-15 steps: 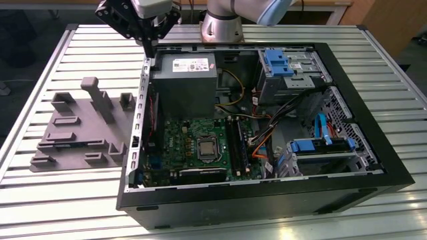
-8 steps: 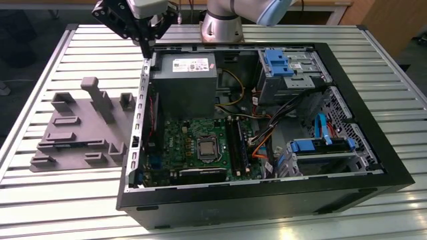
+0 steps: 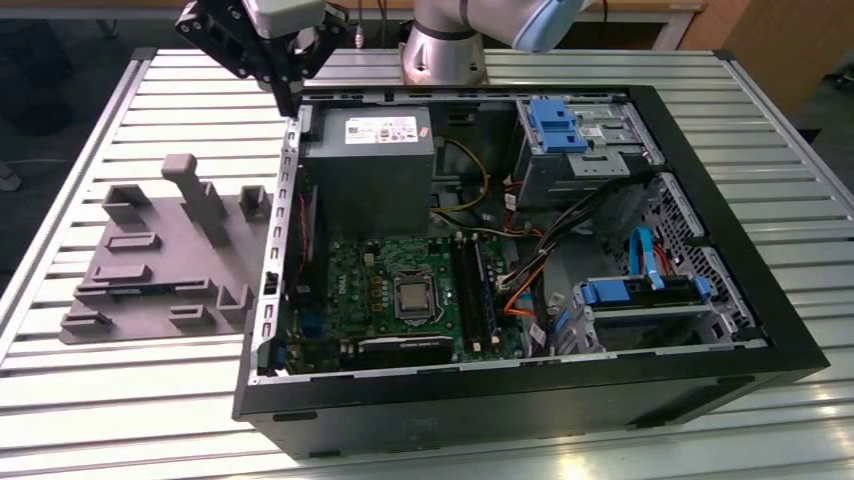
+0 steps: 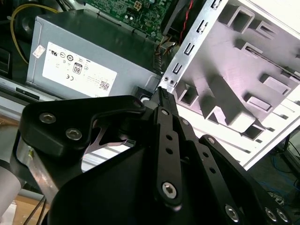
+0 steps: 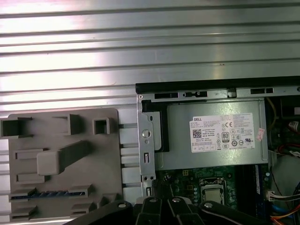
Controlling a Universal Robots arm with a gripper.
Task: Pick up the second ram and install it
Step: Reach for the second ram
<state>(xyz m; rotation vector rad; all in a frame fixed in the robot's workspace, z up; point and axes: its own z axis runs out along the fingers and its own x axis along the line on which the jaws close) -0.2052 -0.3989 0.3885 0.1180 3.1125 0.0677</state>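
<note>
Black linkage gripper (image 3: 288, 104) hangs over the back corner of the open black sheet-metal computer case (image 3: 534, 392), on the exterior view's left side, right above the case's rim. Fingers are together, tapering to one tip, with nothing visible between them. In the second wrist view the gripper's own body blocks most of the scene under it, and the tip (image 4: 161, 93) sits just over the perforated steel edge strip.

The second ram (image 5: 49, 193), a thin dark blue stick, stands on its long edge in a long slot of the matte grey moulded plastic fixture tray (image 3: 158, 228). It is well apart from the gripper and outside the case. Its chips are too small to tell, and in the exterior view the stick is hard to make out.

The tray has blocky posts and rectangular pockets. It sits beside the case wall on the ribbed aluminium slat table (image 3: 134, 420), with bare slats all around it.

Inside the case:
- A grey box-shaped steel power supply (image 3: 367, 175) with a white label fills the corner nearest the gripper.
- Beside it lies the green motherboard (image 3: 354, 280), partly cut off by the case wall.
- Long black memory slots (image 3: 470, 295) run along the board. I cannot tell whether any holds a stick.
- Orange and black cables crowd the space next to the slots.
</note>
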